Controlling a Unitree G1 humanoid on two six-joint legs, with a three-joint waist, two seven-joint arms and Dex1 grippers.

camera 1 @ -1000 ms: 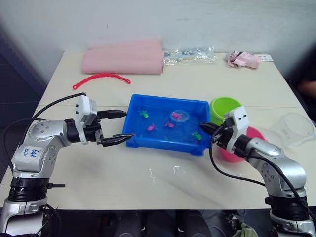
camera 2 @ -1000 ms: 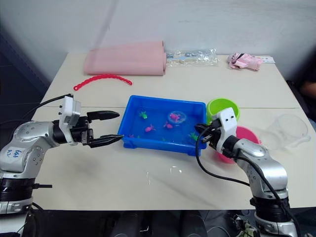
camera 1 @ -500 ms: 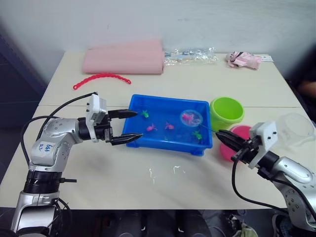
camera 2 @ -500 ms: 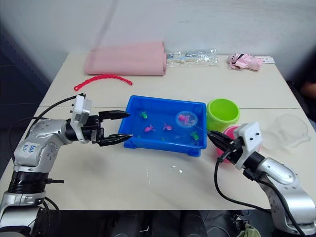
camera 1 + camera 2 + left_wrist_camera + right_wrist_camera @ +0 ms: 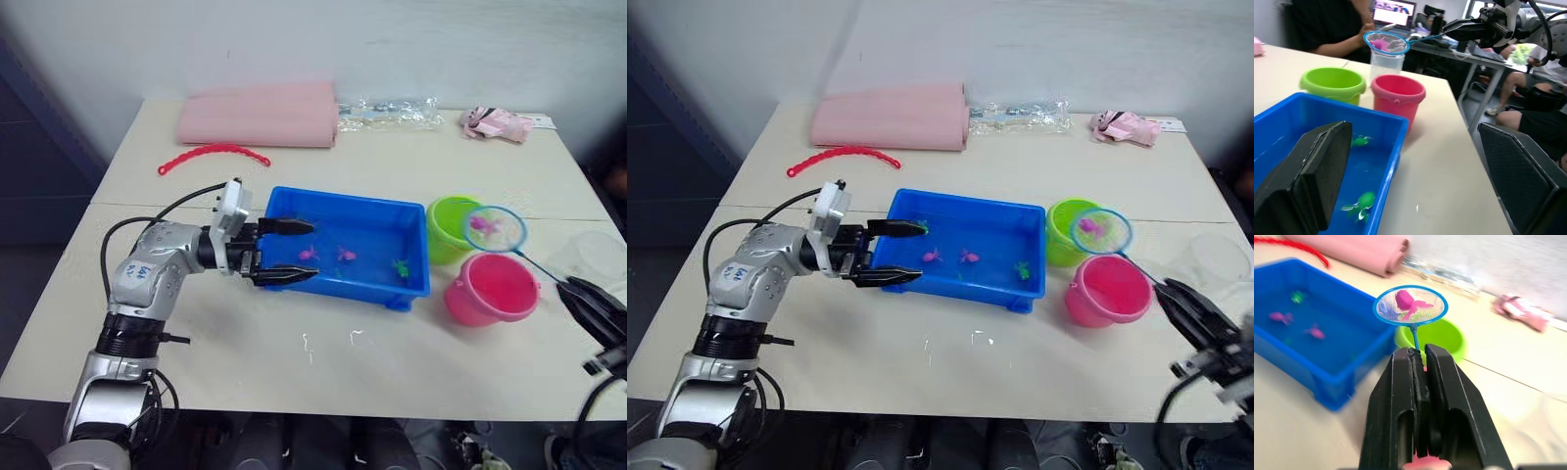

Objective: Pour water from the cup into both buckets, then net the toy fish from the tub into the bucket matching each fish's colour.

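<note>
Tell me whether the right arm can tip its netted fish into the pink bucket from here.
Probably yes. The right gripper holds the net, with a pink fish in it, raised beside the open pink bucket; nothing blocks the way.

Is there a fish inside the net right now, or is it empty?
There is one. A pink fish lies in the net, which the right claw holds in the air near the green bucket and pink bucket.
</note>
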